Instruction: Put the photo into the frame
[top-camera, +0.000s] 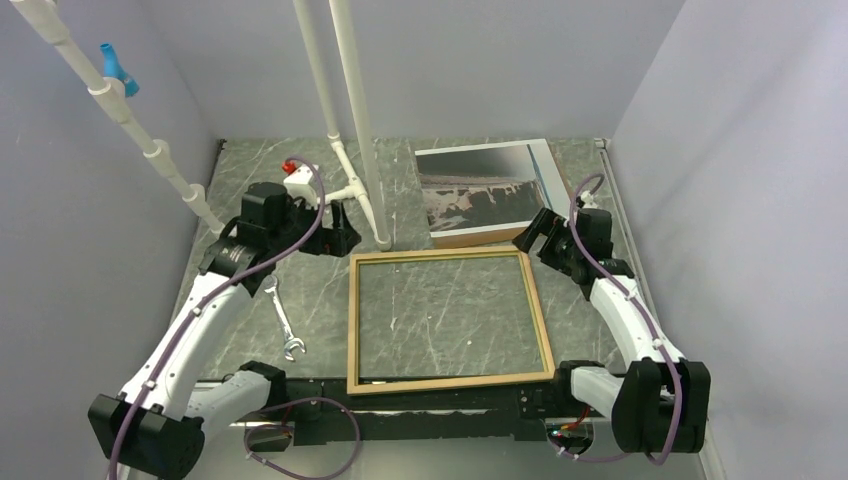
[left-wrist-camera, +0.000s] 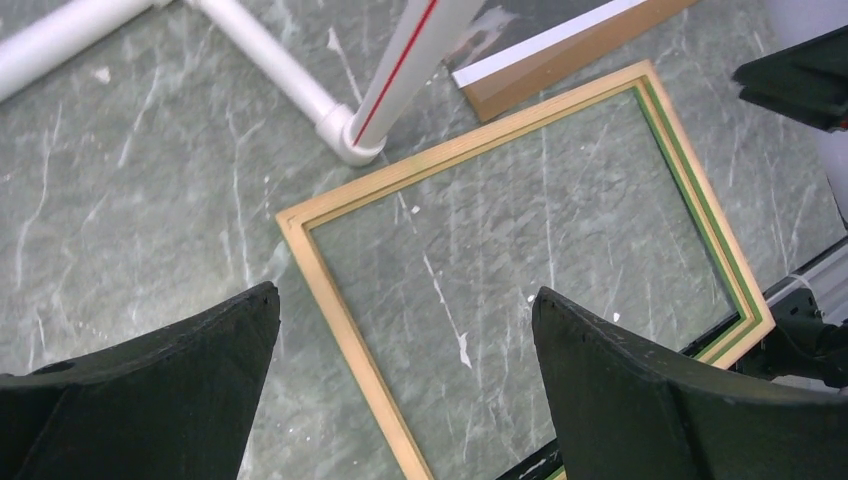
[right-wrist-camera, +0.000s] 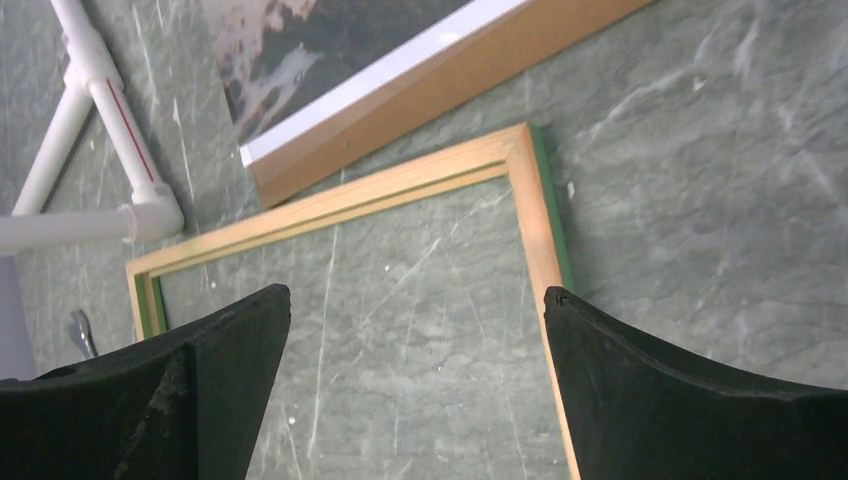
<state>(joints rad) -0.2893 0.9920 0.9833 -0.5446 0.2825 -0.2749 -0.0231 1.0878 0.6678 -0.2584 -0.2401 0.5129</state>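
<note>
- One large rectangular frame of light tan wood (top-camera: 450, 381) lies flat on the grey-green marbled worktop (top-camera: 320, 290), tan face up, with a green edge showing in the wrist views.
- Only the worktop's marbling shows through its open middle.
- Beyond the frame's far rail, the large print of grey sky over brown-and-white land (top-camera: 485, 190) lies picture up on a plain brown backing board (top-camera: 480, 238). The board sits just beside the frame without touching it.
- Left pincer (top-camera: 340, 228): fingers spread apart, gripping nothing, by the frame's far left corner.
- Right pincer (top-camera: 533, 232): fingers likewise apart and empty, by the far right corner, next to the print.
- A steel spanner (top-camera: 285, 320) lies left of the frame.
</note>
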